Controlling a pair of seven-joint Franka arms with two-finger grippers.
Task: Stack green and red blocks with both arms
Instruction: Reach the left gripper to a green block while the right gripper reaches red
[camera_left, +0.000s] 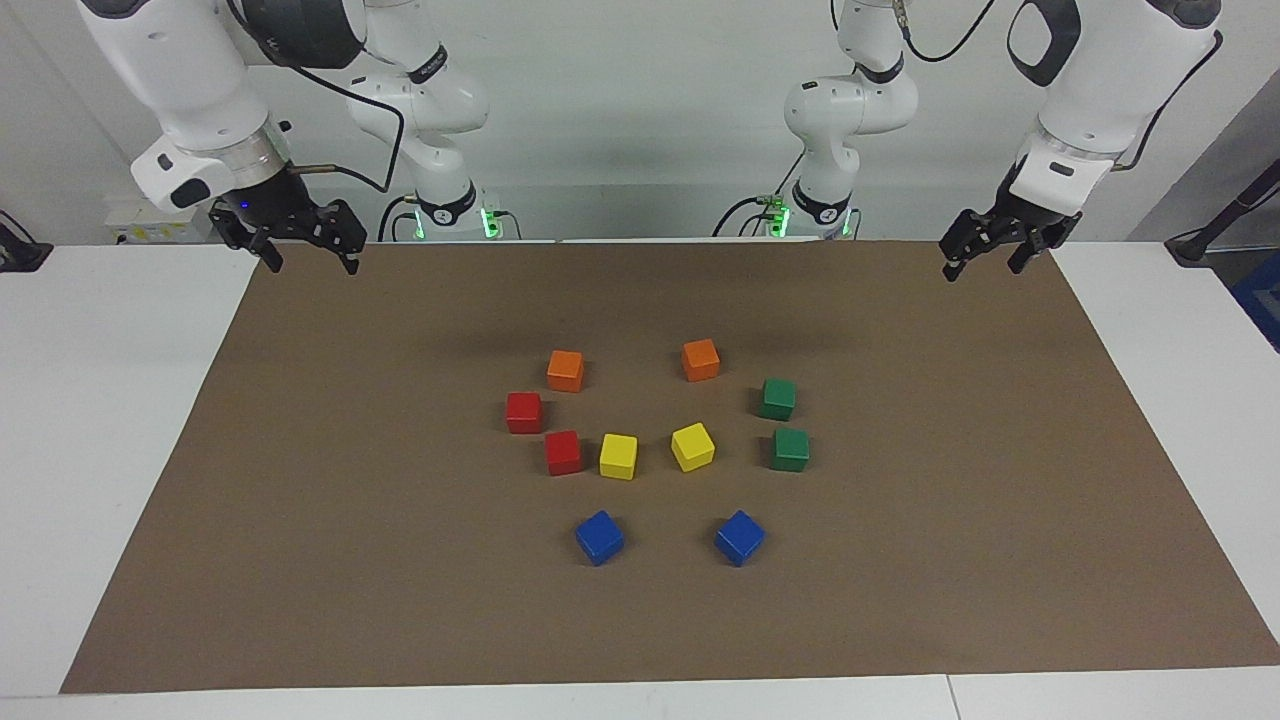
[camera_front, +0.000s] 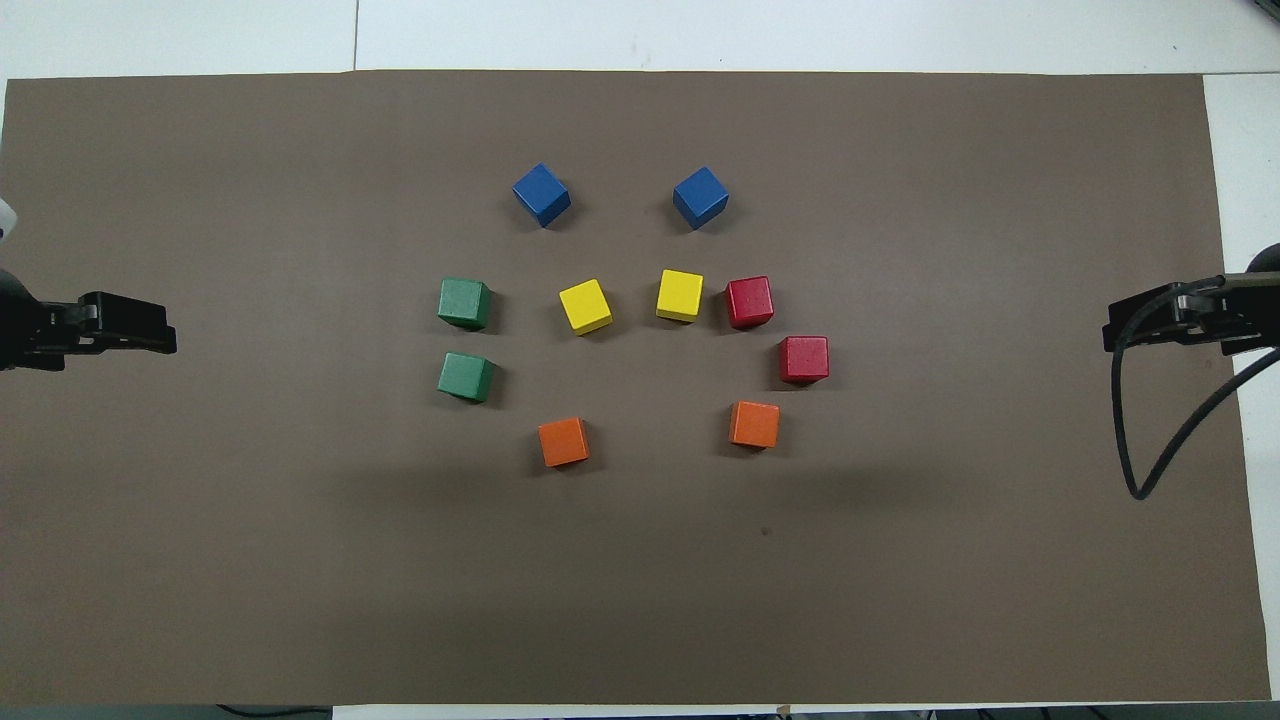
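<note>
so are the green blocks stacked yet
Not stacked: both green blocks sit apart, each flat on the brown mat.

Two dark green blocks (camera_left: 784, 424), two bright red blocks (camera_left: 543, 432), two orange cubes (camera_left: 633, 365), two yellow cubes (camera_left: 655, 451) and two blue cubes (camera_left: 670, 537) are seen on a plain brown mat (camera_left: 300, 500) laid over a white table (camera_left: 90, 450), and white arms (camera_left: 190, 90) are tipped with black grippers (camera_left: 300, 235).
</note>
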